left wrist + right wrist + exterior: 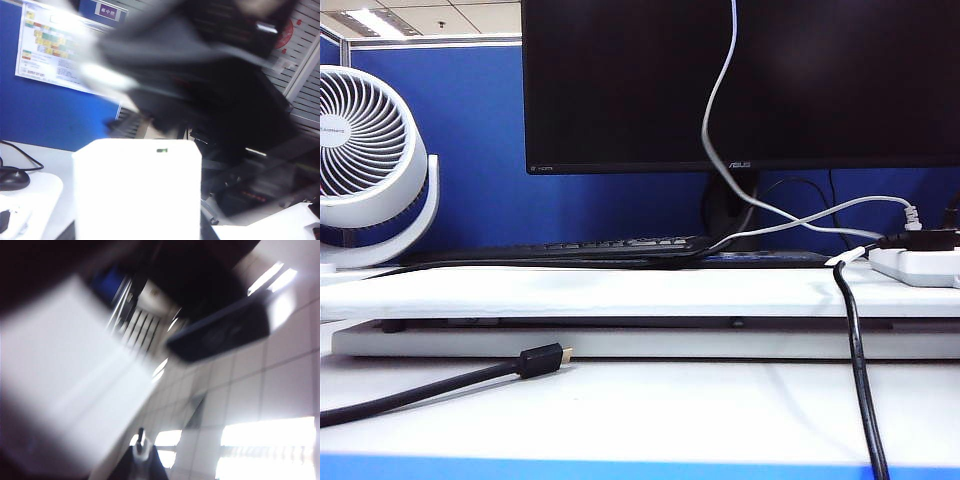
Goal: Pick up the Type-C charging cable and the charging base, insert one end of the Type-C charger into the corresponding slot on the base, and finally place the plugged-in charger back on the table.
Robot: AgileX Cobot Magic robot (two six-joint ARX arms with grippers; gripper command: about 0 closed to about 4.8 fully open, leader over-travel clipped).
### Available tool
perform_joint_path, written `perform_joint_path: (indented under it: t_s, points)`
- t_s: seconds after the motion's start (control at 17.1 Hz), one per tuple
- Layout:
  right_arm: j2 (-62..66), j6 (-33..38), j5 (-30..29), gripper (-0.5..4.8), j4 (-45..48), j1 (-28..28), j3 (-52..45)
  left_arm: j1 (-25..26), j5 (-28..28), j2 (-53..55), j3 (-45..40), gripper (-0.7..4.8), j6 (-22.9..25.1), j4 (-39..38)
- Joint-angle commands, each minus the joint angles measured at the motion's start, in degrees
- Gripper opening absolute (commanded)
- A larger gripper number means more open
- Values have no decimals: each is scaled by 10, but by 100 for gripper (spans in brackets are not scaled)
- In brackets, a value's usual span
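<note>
Looking through our left wrist camera, we see the charging base (137, 192) close up, apparently held by the left gripper. Our right gripper's view is blurred; its jaws are closed, contents unclear.

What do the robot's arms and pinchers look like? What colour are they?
Hardly anything shows. The table camera catches no arm. The left wrist view has a big black blurred shape, probably the right arm, with shiny streaks. The right gripper is just dark, blurry tips in its own view. The left gripper shows only as small dark tips on both sides of the white base. No markings are readable.
</note>
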Motion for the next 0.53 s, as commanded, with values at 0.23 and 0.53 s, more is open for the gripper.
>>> perform_joint_path:
  t_s: [0.23,0.53]
  points:
    - [-3,58,7,-5,13,1,3,7,4,-2,4,180,-2,17]
    - [-5,78,57,-5,12,1,3,9,4,-2,4,180,-2,17]
